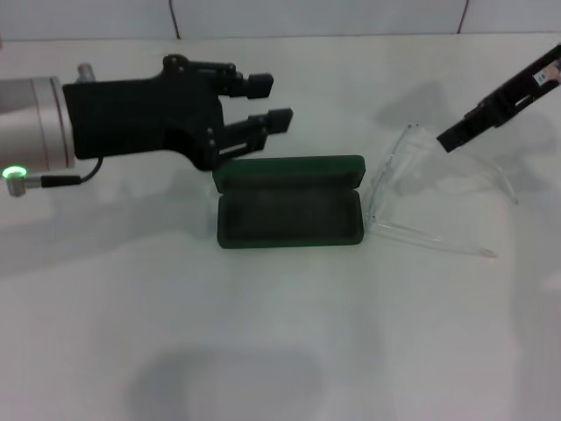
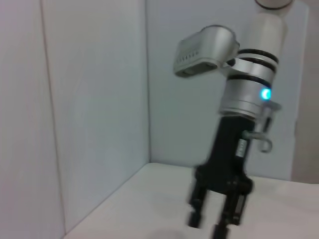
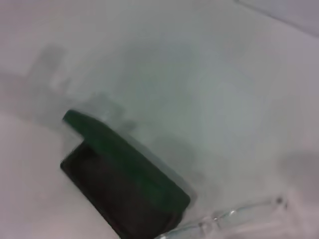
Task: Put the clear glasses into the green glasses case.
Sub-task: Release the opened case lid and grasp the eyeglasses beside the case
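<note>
The clear glasses point(image 1: 421, 189) lie on the white table point(image 1: 280, 351) at the centre right of the head view, temple arms unfolded: one thin arm runs low toward the lower right, the other arcs off to the right edge. Their lens end sits just beside the right end of the green glasses case point(image 1: 289, 206), which stands open at the middle of the frame, lid raised along its far side and dark lining facing up, with nothing in it. In the right wrist view the case point(image 3: 124, 184) fills the lower left and the clear front frame of the glasses shows along the bottom edge.

The right gripper point(image 1: 456, 136) reaches in from the upper right corner of the head view, slanting down to the upper rim of the glasses; whether its fingers are parted or closed there cannot be told.

The left gripper point(image 1: 267, 103) stretches in level from the left edge, above and behind the case's left end, fingers point(image 1: 259, 85) spread apart and holding nothing.
</note>
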Tool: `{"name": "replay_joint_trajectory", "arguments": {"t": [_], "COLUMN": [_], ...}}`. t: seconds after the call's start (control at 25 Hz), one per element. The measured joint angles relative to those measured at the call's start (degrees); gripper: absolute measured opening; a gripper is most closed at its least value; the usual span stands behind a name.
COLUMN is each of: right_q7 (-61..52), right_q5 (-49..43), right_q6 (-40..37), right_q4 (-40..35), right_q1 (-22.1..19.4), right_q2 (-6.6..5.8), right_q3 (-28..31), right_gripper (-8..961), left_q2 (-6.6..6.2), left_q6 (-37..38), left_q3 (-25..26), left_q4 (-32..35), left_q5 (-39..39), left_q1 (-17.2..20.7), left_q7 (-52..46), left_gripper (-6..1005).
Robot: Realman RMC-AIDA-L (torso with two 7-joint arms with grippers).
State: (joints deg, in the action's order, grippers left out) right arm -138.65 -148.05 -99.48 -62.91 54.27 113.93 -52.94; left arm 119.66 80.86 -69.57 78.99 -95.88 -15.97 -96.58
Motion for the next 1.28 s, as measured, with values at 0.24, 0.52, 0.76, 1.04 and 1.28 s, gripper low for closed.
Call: {"name": "replay_joint_trajectory", "arguments": {"t": [0.24, 0.52, 0.76, 1.04, 1.28], "right_q7": [27.94, 42.93, 54.5, 60.7, 64.94], "right_q5": [1.78, 1.45, -2.79, -3.32, -2.74], "right_q6": [2.93, 1.11, 1.79, 10.03, 13.48], "right_q4": [1.44, 1.57, -0.42, 1.39, 4.16], "right_q1": [0.81, 4.34, 5.92, 6.02, 6.48], "right_q2": [-2.39, -2.3, 1.26, 2.04, 2.19], "right_q3": [-0.22, -7.72, -18.89, -29.71, -30.75], "right_gripper": [611, 616, 610, 605, 598], "left_q2": [0.02, -0.31, -0.31, -0.34, -0.19], "left_q6": [3.03, 3.38, 3.42, 4.2, 4.85], "left_q3": [0.19, 3.6, 5.23, 7.43, 8.77], "left_q4": [-2.04, -7.28, -10.56, -13.07, -15.15], "left_q5": [6.06, 6.21, 6.45, 6.78, 7.02], "left_q1": [-0.31, -3.26, -4.25, -4.45, -4.24], "left_q7": [0.32, 0.52, 2.52, 3.66, 5.35], "left_gripper": [419, 420, 420, 421, 421]}}
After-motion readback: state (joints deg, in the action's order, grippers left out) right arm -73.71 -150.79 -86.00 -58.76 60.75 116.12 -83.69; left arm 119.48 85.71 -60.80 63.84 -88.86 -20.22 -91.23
